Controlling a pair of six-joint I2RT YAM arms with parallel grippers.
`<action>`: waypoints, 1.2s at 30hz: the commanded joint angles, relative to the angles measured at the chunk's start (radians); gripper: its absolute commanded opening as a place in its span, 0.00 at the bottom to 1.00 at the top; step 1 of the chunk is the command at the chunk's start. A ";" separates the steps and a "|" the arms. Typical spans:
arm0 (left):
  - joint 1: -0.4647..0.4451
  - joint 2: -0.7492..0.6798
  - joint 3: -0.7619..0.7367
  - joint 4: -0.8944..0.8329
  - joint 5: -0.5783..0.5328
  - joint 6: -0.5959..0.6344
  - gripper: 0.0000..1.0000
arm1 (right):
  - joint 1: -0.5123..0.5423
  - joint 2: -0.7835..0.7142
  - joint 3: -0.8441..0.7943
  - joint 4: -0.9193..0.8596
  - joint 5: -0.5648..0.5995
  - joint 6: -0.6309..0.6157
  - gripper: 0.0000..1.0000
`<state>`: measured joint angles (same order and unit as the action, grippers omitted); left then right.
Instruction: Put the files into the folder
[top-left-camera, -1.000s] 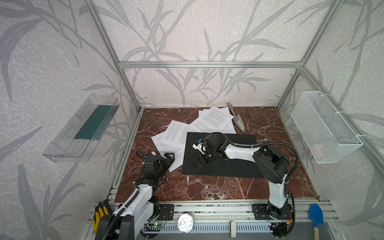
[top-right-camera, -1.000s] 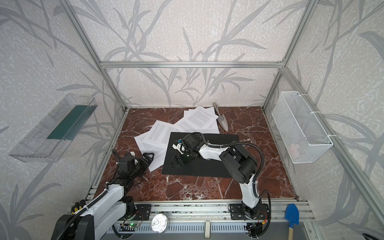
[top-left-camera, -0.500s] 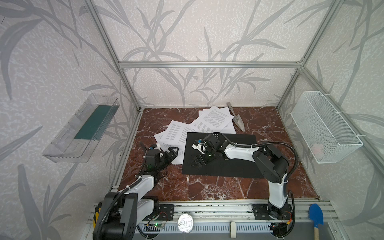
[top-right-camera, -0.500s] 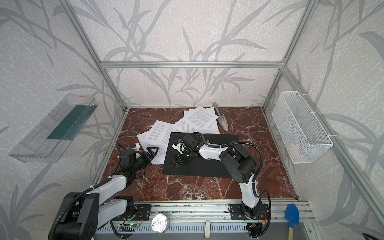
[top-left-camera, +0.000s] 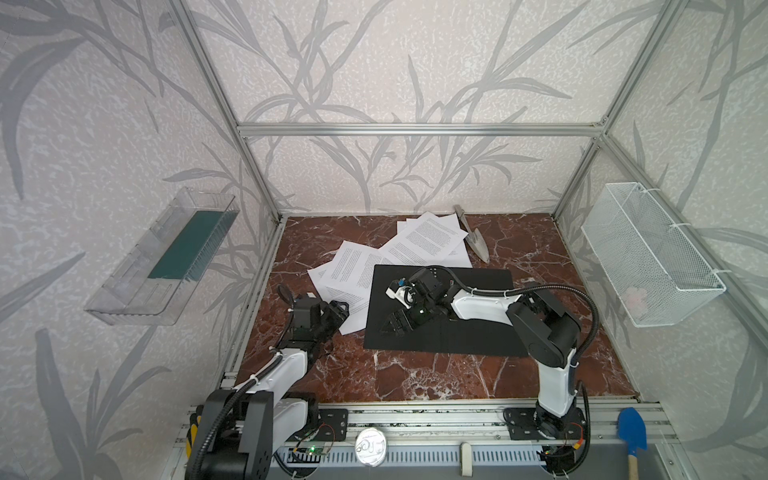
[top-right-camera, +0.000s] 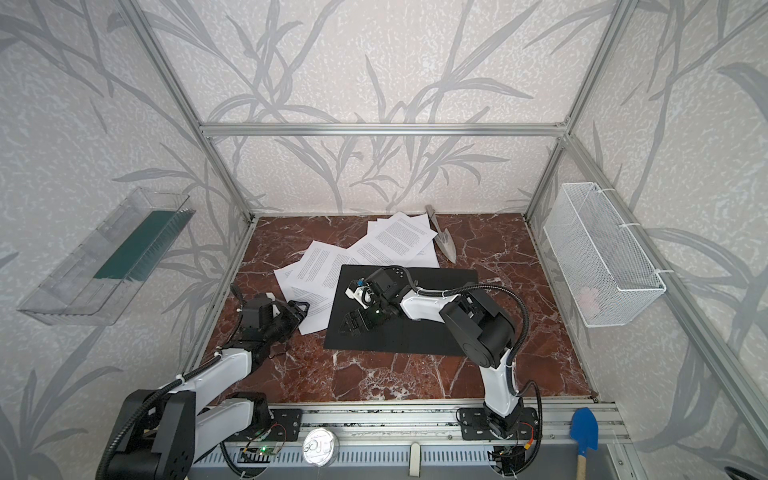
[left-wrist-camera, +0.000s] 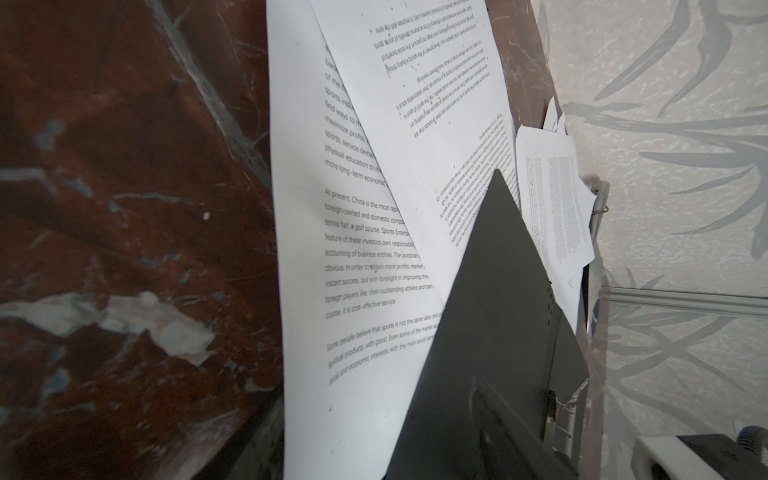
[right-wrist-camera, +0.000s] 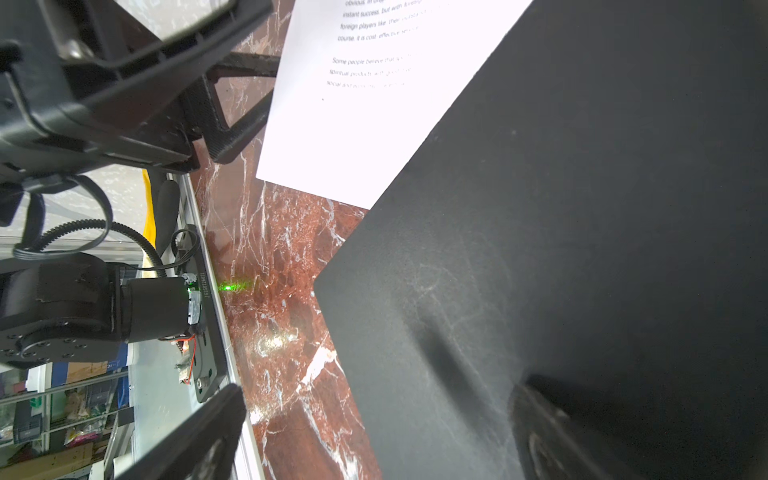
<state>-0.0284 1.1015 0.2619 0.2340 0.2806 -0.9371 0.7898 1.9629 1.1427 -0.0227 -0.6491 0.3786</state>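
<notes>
The black folder (top-left-camera: 415, 345) (top-right-camera: 395, 340) lies shut and flat on the marble table. Several files (top-left-camera: 353, 274) (top-right-camera: 320, 274), white printed sheets, fan out behind it and to its left, partly tucked under its edge. My left gripper (top-left-camera: 341, 309) (top-right-camera: 300, 309) is at the near corner of the closest sheet. In the left wrist view that sheet (left-wrist-camera: 353, 249) runs between the gripper's (left-wrist-camera: 374, 436) still-parted fingers. My right gripper (top-left-camera: 392, 326) (right-wrist-camera: 374, 436) hovers open over the folder's (right-wrist-camera: 540, 208) near-left part, with nothing in it.
A metal trowel (top-left-camera: 476, 243) lies behind the folder at the back. A clear tray with a green pad (top-left-camera: 183, 245) hangs on the left wall. A white mesh basket (top-left-camera: 648, 253) hangs on the right wall. A blue shovel (top-left-camera: 631, 432) rests beyond the front rail.
My left arm has reached forward to the near sheet's corner and its jaws have narrowed around it. The right arm has stayed over the folder, jaws slightly wider.
</notes>
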 joint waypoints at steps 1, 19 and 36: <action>0.006 -0.015 0.035 -0.049 -0.028 -0.006 0.53 | -0.015 -0.021 -0.058 -0.035 0.030 0.031 0.99; 0.005 -0.082 0.068 -0.172 -0.048 -0.007 0.18 | -0.077 -0.223 -0.179 0.001 0.187 0.075 0.99; 0.005 -0.261 0.209 -0.447 -0.064 0.060 0.00 | -0.142 -0.469 -0.289 -0.006 0.262 0.071 0.99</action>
<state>-0.0277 0.9001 0.4183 -0.1055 0.2474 -0.9073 0.6514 1.5452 0.8650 -0.0082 -0.4095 0.4591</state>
